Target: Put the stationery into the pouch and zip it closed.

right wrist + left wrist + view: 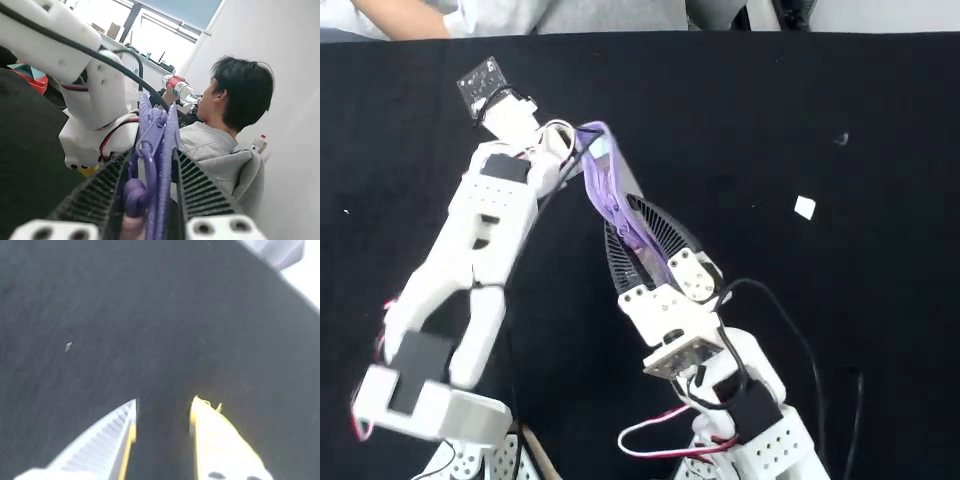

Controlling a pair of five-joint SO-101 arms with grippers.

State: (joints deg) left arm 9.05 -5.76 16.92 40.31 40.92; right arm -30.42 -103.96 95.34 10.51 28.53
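1. The right gripper [152, 156] is clenched on the purple pouch [610, 195], which is held above the black surface [820, 100] near its middle.
2. The left gripper [164, 402] is released, jaws apart, just beside the pouch's far end.
3. A small white piece [805, 207] lies to the right, well apart.

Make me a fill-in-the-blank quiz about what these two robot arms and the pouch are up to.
1. The right gripper is shut on a ____ pouch.
2. The table is ____ in colour.
3. The left gripper has nothing in it; it is ____.
4. A small ____ piece lies alone on the table.

Missing words: purple; black; open; white.
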